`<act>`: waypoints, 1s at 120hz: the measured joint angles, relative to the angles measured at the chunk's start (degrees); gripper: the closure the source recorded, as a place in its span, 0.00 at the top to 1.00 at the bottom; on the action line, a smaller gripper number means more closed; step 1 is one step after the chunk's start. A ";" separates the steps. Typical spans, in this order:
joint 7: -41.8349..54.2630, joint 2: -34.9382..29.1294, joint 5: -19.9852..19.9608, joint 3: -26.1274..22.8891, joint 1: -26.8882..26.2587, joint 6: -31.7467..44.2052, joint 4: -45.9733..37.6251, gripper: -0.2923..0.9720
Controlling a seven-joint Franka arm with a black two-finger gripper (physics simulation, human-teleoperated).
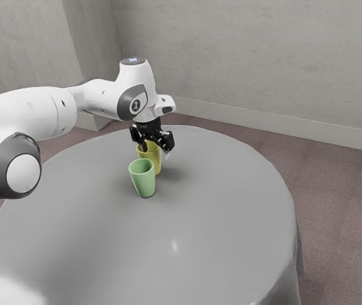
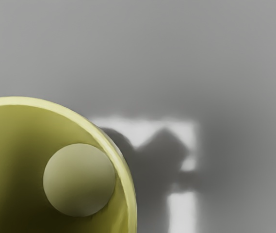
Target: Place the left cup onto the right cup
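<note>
An olive-yellow cup (image 1: 152, 159) stands upright on the round grey table (image 1: 219, 229), a little behind a green cup (image 1: 142, 177) that stands close in front of it. My black gripper (image 1: 151, 143) hangs directly over the olive-yellow cup, down at its rim. In the wrist view the olive-yellow cup (image 2: 36, 160) lies just under my hand, and I look into its hollow inside down to its round bottom, with the rim running beneath the hand. The two cups stand apart, both on the table.
The table's cloth (image 1: 276, 190) drops off at the edge on the exterior view's right. My hand's shadow (image 2: 167, 160) falls on the table beside the olive-yellow cup. A grey wall with a pale skirting board (image 1: 282, 121) runs behind.
</note>
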 joint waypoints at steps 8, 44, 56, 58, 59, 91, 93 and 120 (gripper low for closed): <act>0.00 0.00 -0.01 0.02 0.00 0.04 0.00 0.65; 0.02 0.00 -0.02 0.09 0.00 0.12 -0.01 0.49; 0.02 0.00 -0.02 0.09 0.00 0.13 -0.01 0.44; 0.02 0.00 -0.02 0.09 0.00 0.13 -0.01 0.43; 0.02 0.00 -0.02 0.09 0.00 0.13 -0.01 0.42; 0.03 0.00 0.04 0.09 0.00 0.14 -0.01 0.32; 0.03 0.00 0.05 0.09 0.00 0.14 -0.01 0.31; 0.03 0.09 0.13 0.09 0.00 0.41 -0.08 0.23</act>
